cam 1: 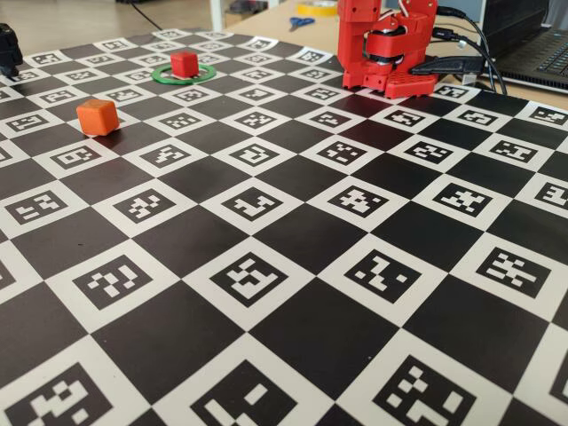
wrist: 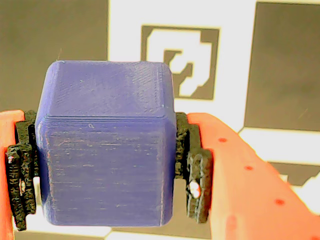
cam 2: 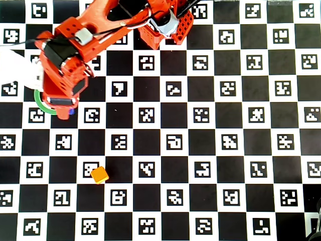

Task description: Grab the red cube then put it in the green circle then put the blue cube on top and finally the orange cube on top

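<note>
My gripper (wrist: 107,197) is shut on the blue cube (wrist: 107,150), which fills the wrist view between the black pads (wrist: 195,170) above a white marker square. In the overhead view the gripper (cam 2: 62,108) hangs at the green circle (cam 2: 41,106) on the left, with a sliver of the blue cube (cam 2: 72,111) showing. The arm hides the red cube there. In the fixed view the red cube (cam 1: 185,63) sits inside the green circle (cam 1: 169,78) at the far left. The orange cube (cam 1: 98,116) (cam 2: 99,174) lies alone on the mat, nearer the camera.
The arm's red base (cam 1: 390,53) (cam 2: 165,25) stands at the board's far edge. Behind it lie scissors (cam 1: 300,22), cables and a laptop (cam 1: 541,44). A black object (cam 1: 7,49) sits at the left edge. The checkered marker mat (cam 1: 293,240) covers the table.
</note>
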Controlling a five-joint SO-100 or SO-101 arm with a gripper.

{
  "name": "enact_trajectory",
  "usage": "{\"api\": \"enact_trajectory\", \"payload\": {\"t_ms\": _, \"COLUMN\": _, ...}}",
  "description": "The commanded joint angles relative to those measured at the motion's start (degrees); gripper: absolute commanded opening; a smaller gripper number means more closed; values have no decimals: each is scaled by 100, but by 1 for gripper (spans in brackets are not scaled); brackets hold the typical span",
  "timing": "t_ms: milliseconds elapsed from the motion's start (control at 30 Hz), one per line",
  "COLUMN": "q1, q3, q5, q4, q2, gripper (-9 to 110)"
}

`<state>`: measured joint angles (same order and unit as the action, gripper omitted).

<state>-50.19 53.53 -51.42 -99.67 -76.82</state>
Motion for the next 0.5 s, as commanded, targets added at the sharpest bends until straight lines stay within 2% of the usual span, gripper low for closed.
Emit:
{"api": "enact_trajectory", "payload": {"t_ms": 0, "q1": -299, "q3": -483, "q5": -431, "q4": -580, "q2": -79, "gripper": -1}}
{"api": "enact_trajectory", "payload": {"t_ms": 167, "q1": -536, "q3": -334, "q5": -853, "q4": -580, "q2": 229, "gripper": -1}}
{"api": "enact_trajectory", "payload": {"t_ms": 467, "q1": -677, "q3": -44, "q5": -940, "q4": -466, "q2": 642, "gripper": -1}}
